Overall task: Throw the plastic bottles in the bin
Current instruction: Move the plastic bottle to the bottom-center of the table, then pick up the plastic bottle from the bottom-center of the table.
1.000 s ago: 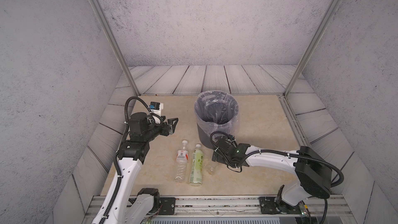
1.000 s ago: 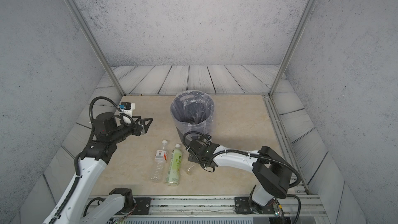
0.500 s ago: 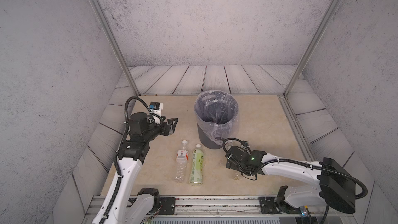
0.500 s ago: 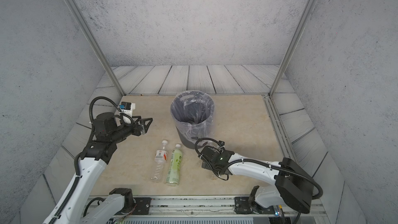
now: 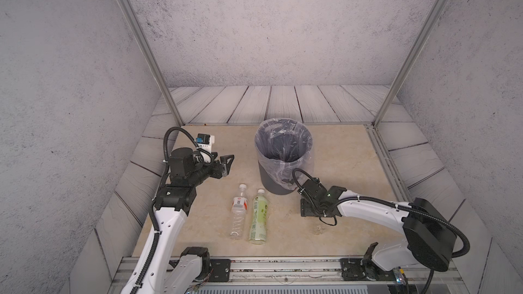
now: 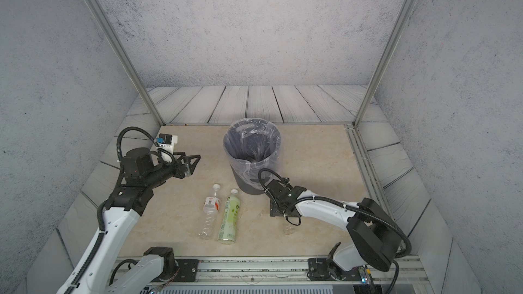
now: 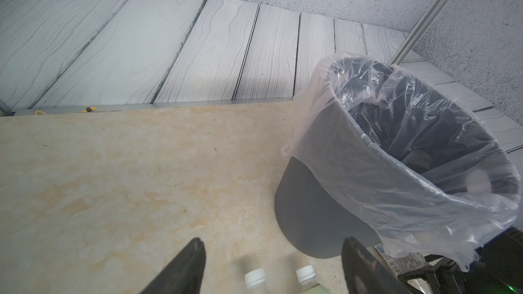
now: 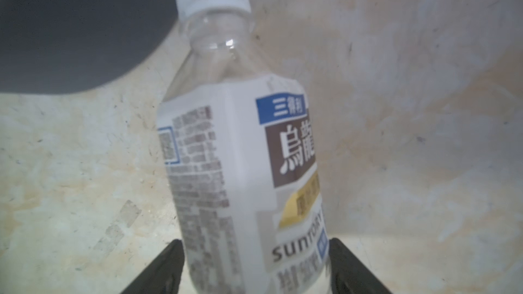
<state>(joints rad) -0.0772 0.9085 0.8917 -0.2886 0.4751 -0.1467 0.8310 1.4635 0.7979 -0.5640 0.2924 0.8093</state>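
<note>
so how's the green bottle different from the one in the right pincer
The green bottle is pale green all over; the brown-label bottle is clear with a white and brown label. The green bottle lies free, untouched; the brown-label bottle sits between the fingers of the right pincer, which are open around it. Both have white caps, lie on the table and point their caps toward the bin.

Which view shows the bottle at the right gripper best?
Right wrist: bottle fills the frame, cap and label readable, inside the right gripper. Both top views show only its base under the arm; left wrist, a label sliver.
</note>
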